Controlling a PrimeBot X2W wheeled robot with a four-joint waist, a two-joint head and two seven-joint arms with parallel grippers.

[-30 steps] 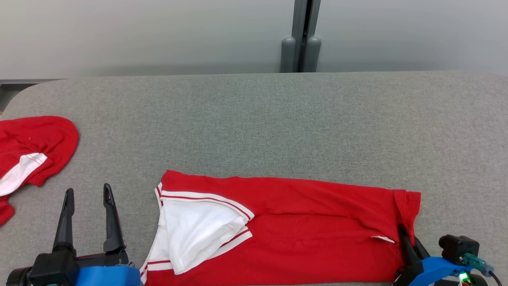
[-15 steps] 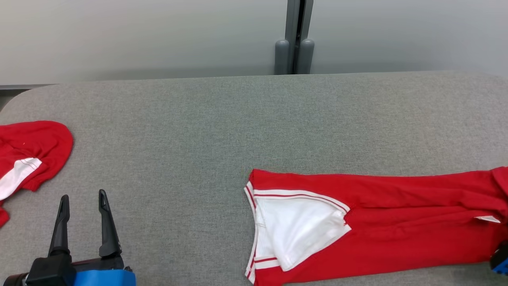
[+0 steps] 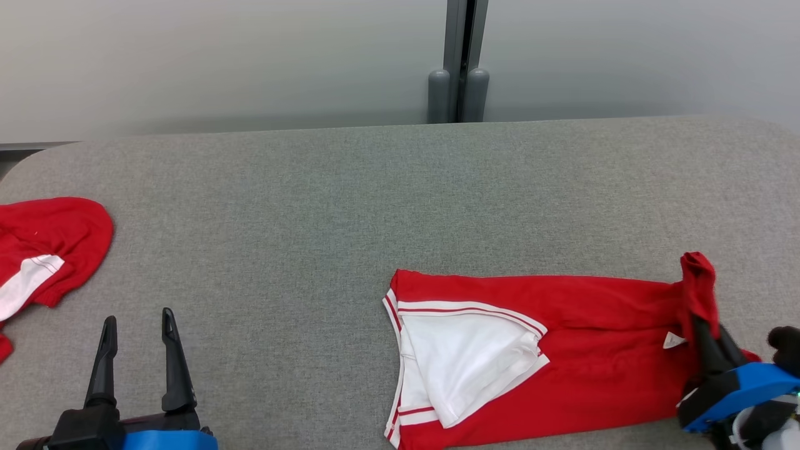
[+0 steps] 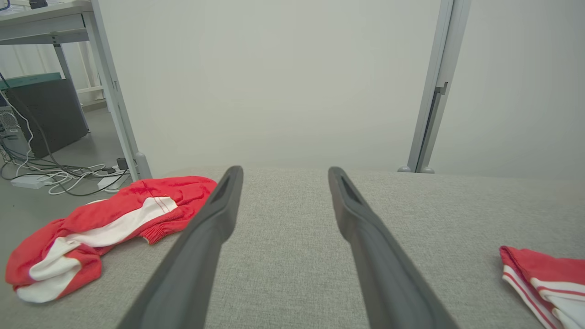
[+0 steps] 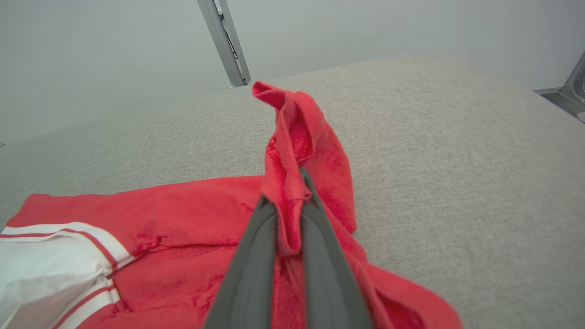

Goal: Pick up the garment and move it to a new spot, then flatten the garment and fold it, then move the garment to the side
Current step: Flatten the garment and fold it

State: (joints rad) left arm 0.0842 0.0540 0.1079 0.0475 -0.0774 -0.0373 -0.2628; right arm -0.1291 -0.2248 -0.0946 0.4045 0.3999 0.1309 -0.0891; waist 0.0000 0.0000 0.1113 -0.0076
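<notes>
Pinches a gathered fold at the garment's right end with the right gripper (image 5: 284, 194); holds the left gripper (image 3: 139, 315) wide, empty. Could lose the garment or spoil the fold if dragged quickly.

The garment (image 3: 594, 312) lies on the bench (image 3: 312, 200), front right; a second garment (image 3: 56, 231) lies at the left edge, well apart.

grey fabric-covered worktop (image 3: 375, 187), rounded corners, runs across the whole head view. behind it pale matte wall panels (image 3: 219, 56), joined at a grey metal post (image 3: 458, 37) with two rounded feet (image 3: 451, 94) at the worktop's far edge. left wrist view: grey floor (image 4: 18, 205), loose cables (image 4: 55, 176), dark box (image 4: 45, 114), pale metal-legged table (image 4: 45, 18) past the left end. light soft, even.
</notes>
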